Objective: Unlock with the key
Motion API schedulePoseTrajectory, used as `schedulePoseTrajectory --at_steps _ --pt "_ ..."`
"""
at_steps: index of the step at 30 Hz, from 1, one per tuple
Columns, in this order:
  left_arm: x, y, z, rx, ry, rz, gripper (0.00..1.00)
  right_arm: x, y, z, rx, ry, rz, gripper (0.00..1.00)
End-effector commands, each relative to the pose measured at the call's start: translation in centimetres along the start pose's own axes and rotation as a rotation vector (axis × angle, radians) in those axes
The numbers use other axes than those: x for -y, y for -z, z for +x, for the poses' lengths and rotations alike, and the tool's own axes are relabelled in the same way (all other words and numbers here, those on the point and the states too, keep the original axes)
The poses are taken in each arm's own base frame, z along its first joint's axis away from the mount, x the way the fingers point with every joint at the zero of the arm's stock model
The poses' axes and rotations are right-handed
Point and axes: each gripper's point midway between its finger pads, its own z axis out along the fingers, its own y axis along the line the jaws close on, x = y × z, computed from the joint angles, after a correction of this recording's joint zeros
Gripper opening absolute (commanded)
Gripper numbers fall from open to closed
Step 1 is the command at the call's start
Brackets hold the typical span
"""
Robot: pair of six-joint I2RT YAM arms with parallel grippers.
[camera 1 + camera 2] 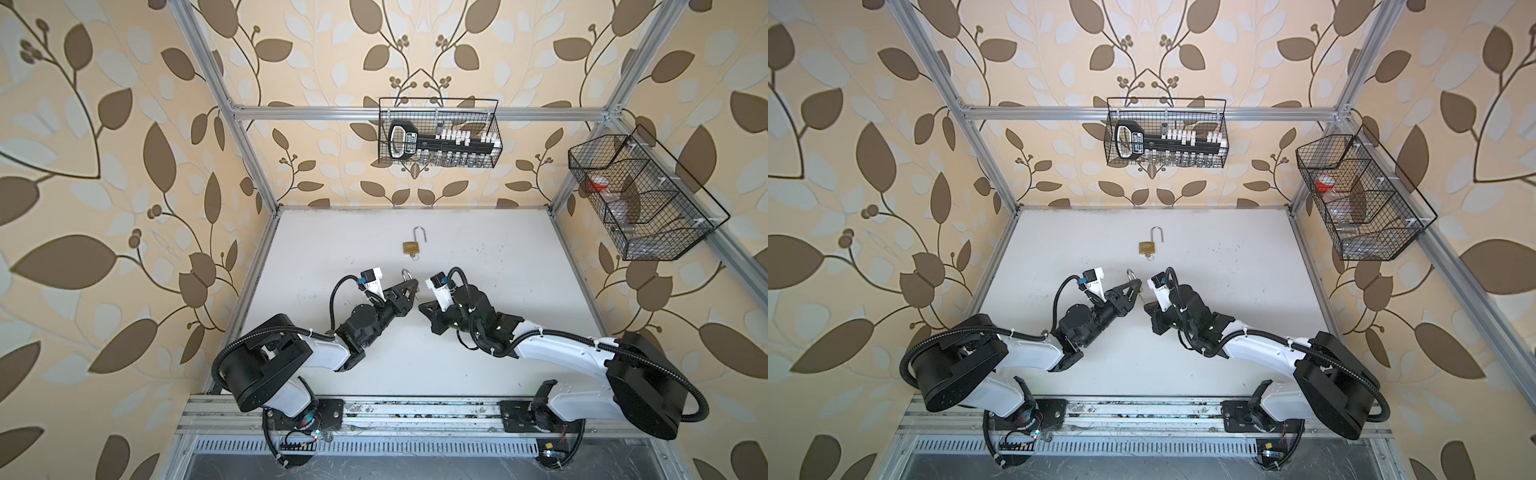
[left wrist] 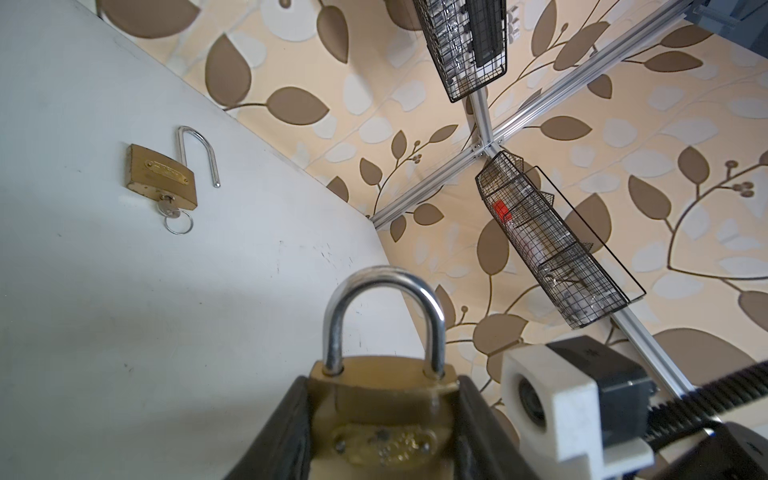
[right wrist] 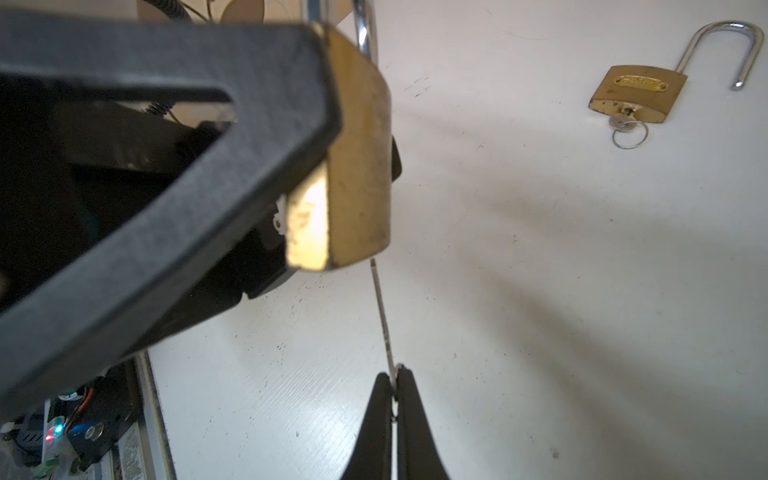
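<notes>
Shows a brass padlock (image 2: 382,399) clamped by its body between the left jaws, shackle seated, held over the bench (image 1: 478,257) near its middle. Shows a key (image 3: 383,318) pinched tight in the right jaws, blade edge-on and aimed at the underside of the brass body. Cannot tell whether the tip sits in the keyway.

Risks, as judged:
- Misses or jams at the keyway if the blade meets it skewed.
- Swivels in the pinch under turning load, given so thin a hold.
- Pushes the padlock back through its clamp, or bends the blade, if driven hard.
- Leaves the shackle seated if turned before full entry.

Presents below a white bench, scuffed and speckled with dark marks. Carries, toward the back and well apart from both arms, a second padlock (image 1: 410,247), shackle swung open, with a second key (image 2: 167,208) and ring in its keyway. Closes the cell with leaf-patterned wallpaper (image 1: 104,208) and an aluminium frame (image 1: 415,113). Hangs two wire baskets (image 1: 440,133) on the rails, at the back and at the right.
</notes>
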Motion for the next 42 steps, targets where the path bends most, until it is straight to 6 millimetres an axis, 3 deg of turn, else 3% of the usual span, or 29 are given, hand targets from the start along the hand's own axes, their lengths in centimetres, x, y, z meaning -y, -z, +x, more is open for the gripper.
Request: schedulePoseTrajectory --at_steps 1,7,21,42 --pt "3.2 -0.1 -2.7 0.124 -0.002 0.101 0.00 0.1 0.8 -1.8 0.054 -0.007 0.010 0.00" --pt "2.6 0.0 -2.6 0.150 -0.012 0.064 0.00 -0.1 0.8 -1.9 0.056 -0.004 0.007 0.00" --pt "3.6 -0.5 -2.1 0.161 -0.003 0.069 0.00 0.3 0.5 -1.7 0.039 -0.016 0.008 0.00" --pt "3.4 -1.4 -1.1 0.136 0.003 0.065 0.00 0.5 0.5 -1.8 0.038 -0.035 -0.004 0.00"
